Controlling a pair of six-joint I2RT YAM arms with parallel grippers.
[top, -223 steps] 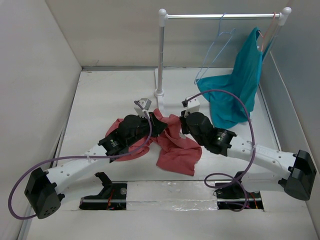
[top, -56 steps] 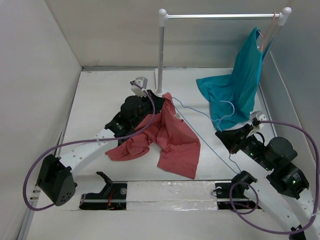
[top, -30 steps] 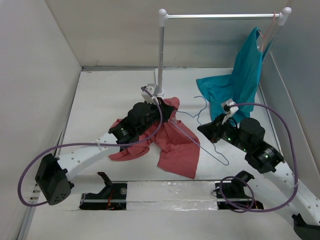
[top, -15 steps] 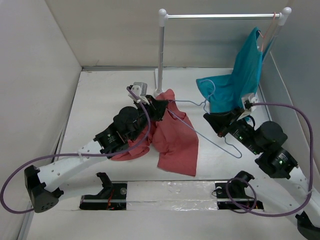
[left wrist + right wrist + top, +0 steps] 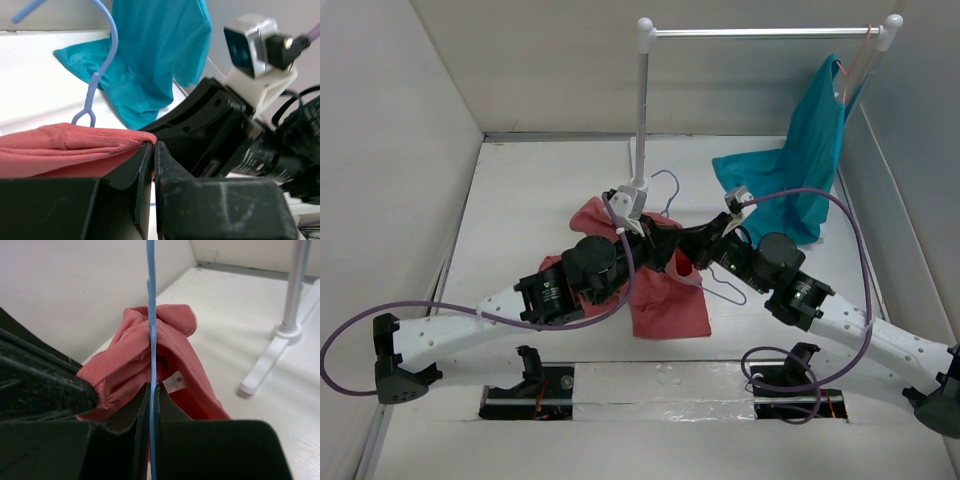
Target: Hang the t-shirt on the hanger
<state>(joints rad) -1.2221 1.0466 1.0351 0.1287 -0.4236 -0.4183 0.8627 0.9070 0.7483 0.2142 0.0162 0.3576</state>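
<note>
- Okay, my left gripper [image 5: 152,150] is closed tight on the collar of the red t-shirt [image 5: 60,147].
- My right gripper [image 5: 151,392] pinches the blue hanger [image 5: 151,315] wire.

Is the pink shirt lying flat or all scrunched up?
Scrunched up: the shirt is bunched in folds, one edge pinched in the shut left pincer, not spread flat.

Hanger [image 5: 152,340] across t-shirt [image 5: 665,305] — ctr table [image 5: 540,190]; rack [image 5: 640,120] behind
</note>
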